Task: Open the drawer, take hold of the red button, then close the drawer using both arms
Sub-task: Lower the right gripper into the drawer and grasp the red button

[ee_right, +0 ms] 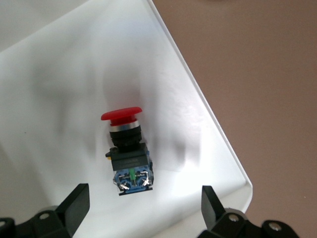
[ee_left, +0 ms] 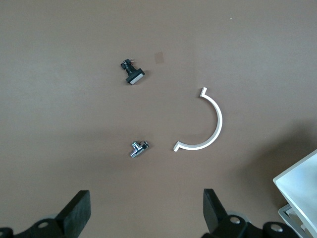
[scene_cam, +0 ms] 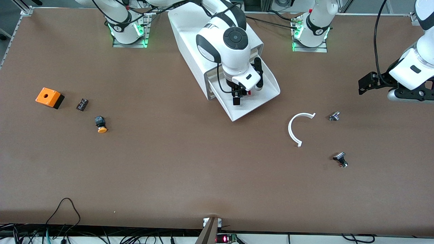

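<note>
Your drawer (scene_cam: 268, 88) is pulled out from the bottom of the white cabinet (scene_cam: 190, 37): a wide, shallow, plain white tray, angled across the counter. You'll find the button (ee_right: 126, 151) lying on its side on the drawer floor, directly under the right claw (scene_cam: 239, 98), between its spread fingers (ee_right: 74, 206). Red mushroom cap, silver collar, black body, and a terminal block at the end with screws and a green tab. It lies near the drawer's middle, touching no wall.
</note>
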`<state>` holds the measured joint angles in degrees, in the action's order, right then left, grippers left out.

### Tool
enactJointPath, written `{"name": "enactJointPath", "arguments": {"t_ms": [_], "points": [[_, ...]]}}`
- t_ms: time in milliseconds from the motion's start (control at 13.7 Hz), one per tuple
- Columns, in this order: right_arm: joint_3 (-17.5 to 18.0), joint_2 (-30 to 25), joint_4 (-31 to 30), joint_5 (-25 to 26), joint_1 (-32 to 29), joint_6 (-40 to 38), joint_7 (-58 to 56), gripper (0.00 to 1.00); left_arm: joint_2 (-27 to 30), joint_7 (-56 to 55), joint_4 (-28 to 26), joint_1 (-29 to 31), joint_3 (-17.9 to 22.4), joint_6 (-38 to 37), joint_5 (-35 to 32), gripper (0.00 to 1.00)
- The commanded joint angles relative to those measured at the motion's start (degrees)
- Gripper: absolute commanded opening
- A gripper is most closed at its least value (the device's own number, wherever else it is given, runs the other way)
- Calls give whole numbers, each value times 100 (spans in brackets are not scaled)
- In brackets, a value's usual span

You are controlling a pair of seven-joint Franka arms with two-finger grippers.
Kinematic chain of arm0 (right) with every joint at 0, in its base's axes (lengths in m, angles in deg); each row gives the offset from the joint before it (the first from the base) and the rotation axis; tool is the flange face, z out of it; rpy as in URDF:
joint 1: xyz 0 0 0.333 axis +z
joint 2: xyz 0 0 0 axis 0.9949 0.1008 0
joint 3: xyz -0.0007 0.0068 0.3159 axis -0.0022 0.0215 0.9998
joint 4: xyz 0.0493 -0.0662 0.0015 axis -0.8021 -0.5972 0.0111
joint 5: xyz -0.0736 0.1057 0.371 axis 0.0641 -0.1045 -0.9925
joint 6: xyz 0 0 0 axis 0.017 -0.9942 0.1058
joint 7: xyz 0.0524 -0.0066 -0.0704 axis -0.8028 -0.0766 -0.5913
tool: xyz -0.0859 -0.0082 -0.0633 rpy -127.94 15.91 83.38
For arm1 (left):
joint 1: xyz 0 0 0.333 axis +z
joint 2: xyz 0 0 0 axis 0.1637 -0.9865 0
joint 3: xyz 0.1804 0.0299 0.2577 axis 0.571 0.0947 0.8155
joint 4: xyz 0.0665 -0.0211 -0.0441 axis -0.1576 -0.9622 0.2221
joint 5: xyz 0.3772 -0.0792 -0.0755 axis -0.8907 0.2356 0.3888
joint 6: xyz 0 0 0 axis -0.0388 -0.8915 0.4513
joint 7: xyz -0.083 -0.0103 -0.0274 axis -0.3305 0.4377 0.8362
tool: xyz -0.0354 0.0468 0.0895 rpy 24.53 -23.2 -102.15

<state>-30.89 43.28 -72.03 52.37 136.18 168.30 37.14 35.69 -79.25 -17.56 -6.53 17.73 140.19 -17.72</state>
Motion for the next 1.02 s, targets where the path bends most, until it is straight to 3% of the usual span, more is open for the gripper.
{"name": "enactJointPath", "arguments": {"t_ms": [0, 948], "points": [[0, -12, 8, -81, 7, -48, 35, 100, -85, -49, 193, -78, 52, -145, -179, 100], [0, 270, -18, -37, 86, 119, 246, 100, -146, -84, 254, -78, 70, -145, -179, 100]]}}
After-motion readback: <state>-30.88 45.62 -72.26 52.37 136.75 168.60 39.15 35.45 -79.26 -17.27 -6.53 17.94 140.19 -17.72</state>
